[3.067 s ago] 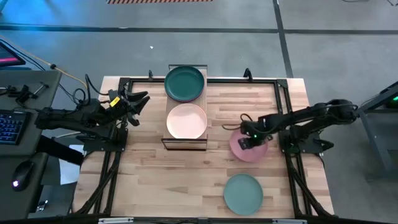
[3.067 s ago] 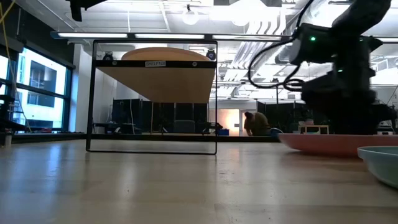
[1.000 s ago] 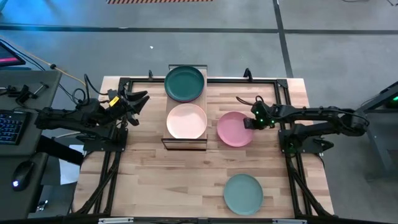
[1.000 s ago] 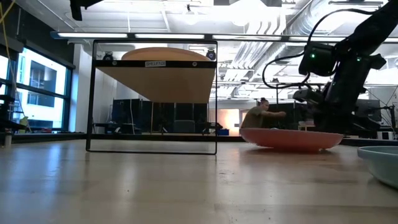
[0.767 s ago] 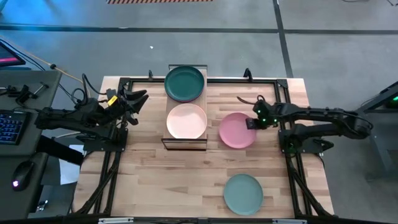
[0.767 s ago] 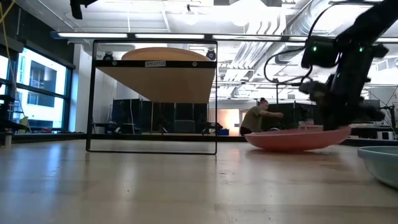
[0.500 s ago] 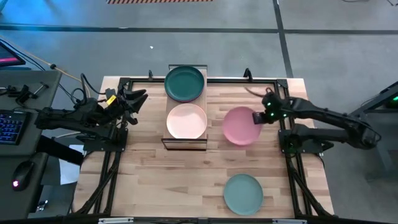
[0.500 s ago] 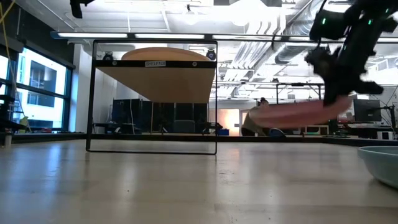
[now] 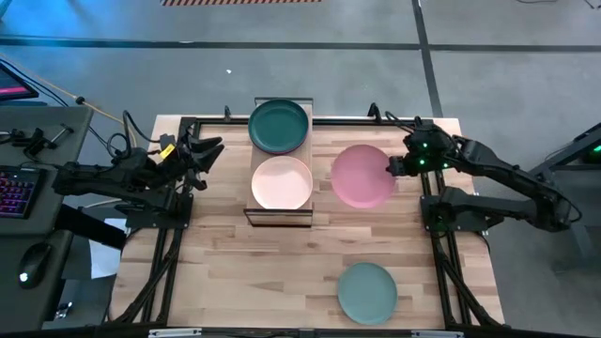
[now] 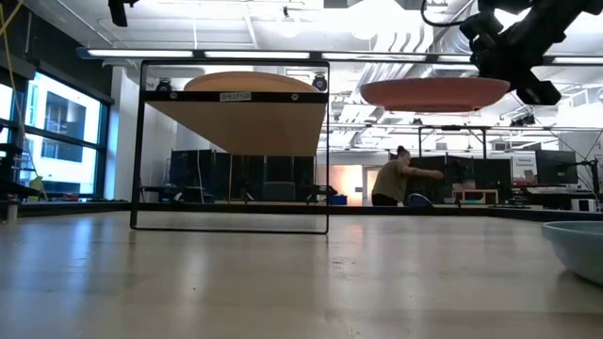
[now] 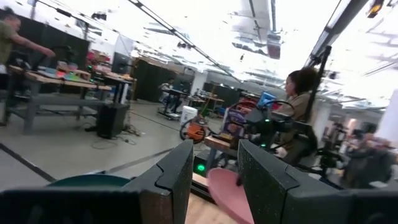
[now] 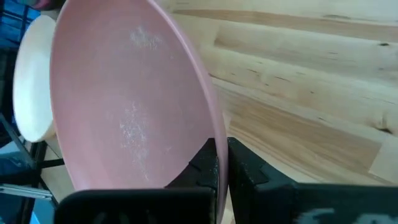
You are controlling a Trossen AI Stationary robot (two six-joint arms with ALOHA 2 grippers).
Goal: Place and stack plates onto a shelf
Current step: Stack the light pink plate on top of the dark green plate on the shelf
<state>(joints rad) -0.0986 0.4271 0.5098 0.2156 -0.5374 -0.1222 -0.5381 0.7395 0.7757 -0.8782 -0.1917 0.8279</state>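
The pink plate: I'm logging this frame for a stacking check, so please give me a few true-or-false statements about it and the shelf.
1. The right gripper holds the round matte pink plate by its rim, clear of the tabletop. True.
2. The small light wooden shelf carries three plates. False: two, a dark green plate and a cream plate.
3. The light teal plate lies on the table. True.
4. The left gripper holds a plate. False: it holds nothing, jaws apart.

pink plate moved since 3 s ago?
Yes. The pink plate, clamped by the right gripper, has risen off the table, level with the shelf top in the low view.
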